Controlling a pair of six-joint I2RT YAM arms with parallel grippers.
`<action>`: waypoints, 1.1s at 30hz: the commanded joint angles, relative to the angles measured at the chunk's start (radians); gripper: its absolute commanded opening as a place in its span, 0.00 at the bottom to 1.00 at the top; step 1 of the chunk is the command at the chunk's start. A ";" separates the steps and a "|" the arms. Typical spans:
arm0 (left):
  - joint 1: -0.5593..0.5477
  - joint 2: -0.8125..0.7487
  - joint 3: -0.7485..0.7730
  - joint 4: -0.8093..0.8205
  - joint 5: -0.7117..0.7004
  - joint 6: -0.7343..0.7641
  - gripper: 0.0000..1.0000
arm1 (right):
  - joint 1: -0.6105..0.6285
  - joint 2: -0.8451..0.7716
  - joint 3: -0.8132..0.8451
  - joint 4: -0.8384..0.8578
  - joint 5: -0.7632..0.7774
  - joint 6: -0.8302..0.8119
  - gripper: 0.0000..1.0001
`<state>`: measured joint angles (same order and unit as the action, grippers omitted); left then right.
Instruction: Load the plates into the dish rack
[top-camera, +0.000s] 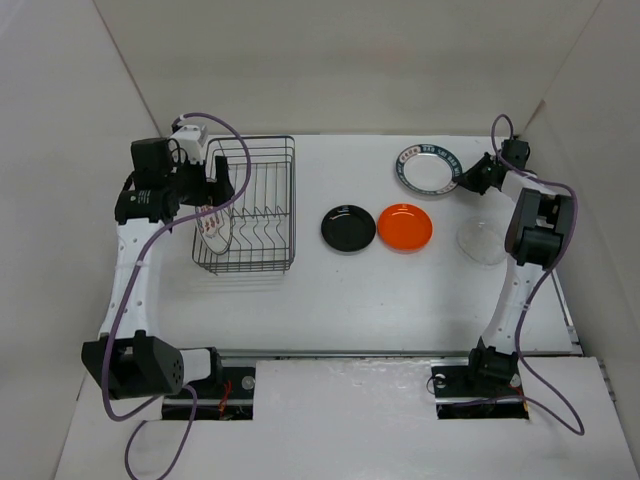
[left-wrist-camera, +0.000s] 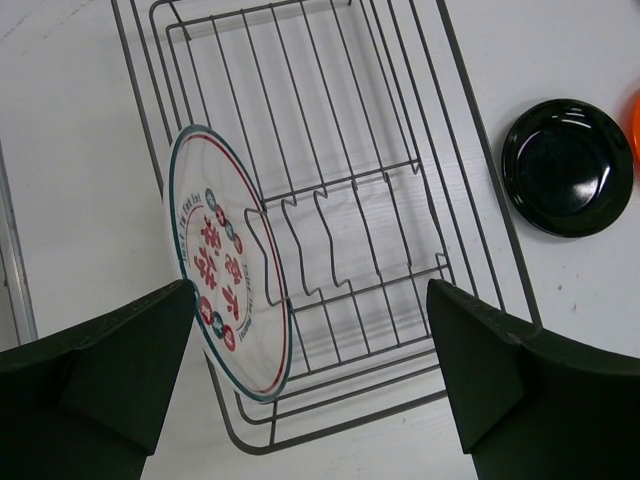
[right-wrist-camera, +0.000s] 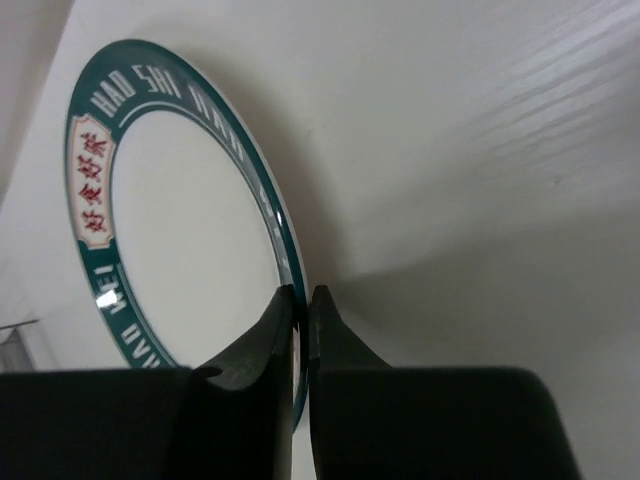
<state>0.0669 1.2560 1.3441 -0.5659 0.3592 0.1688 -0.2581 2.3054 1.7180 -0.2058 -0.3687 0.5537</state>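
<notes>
The dark wire dish rack (top-camera: 262, 150) (left-wrist-camera: 470, 170) stands at the back left. A white plate with red marks (top-camera: 213, 229) (left-wrist-camera: 225, 265) leans upright inside its left end. My left gripper (top-camera: 212, 187) (left-wrist-camera: 310, 375) hangs open above the rack, touching nothing. At the back right lies the white plate with a dark patterned rim (top-camera: 427, 168) (right-wrist-camera: 170, 230); my right gripper (top-camera: 466, 180) (right-wrist-camera: 302, 300) is shut on its right rim. The glossy black plate (top-camera: 348, 228) (left-wrist-camera: 567, 166), the orange plate (top-camera: 405, 227) and the clear plate (top-camera: 483, 242) lie flat on the table.
White walls close in the table (top-camera: 360, 300) at the back and both sides. The right arm's forearm (top-camera: 540, 225) hangs over the clear plate's right side. Purple cables loop off both arms.
</notes>
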 joint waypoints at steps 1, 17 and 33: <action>-0.004 0.010 0.049 0.031 0.021 -0.011 1.00 | 0.003 0.035 0.032 -0.054 -0.012 0.008 0.02; -0.036 0.192 0.315 0.052 0.339 -0.041 1.00 | 0.091 -0.484 -0.225 0.333 0.039 0.164 0.00; -0.194 0.401 0.471 0.159 0.518 -0.150 1.00 | 0.490 -0.679 -0.348 0.575 -0.251 -0.046 0.00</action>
<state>-0.1104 1.6573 1.7679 -0.4419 0.8383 0.0315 0.2256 1.6489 1.3674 0.2092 -0.5442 0.5007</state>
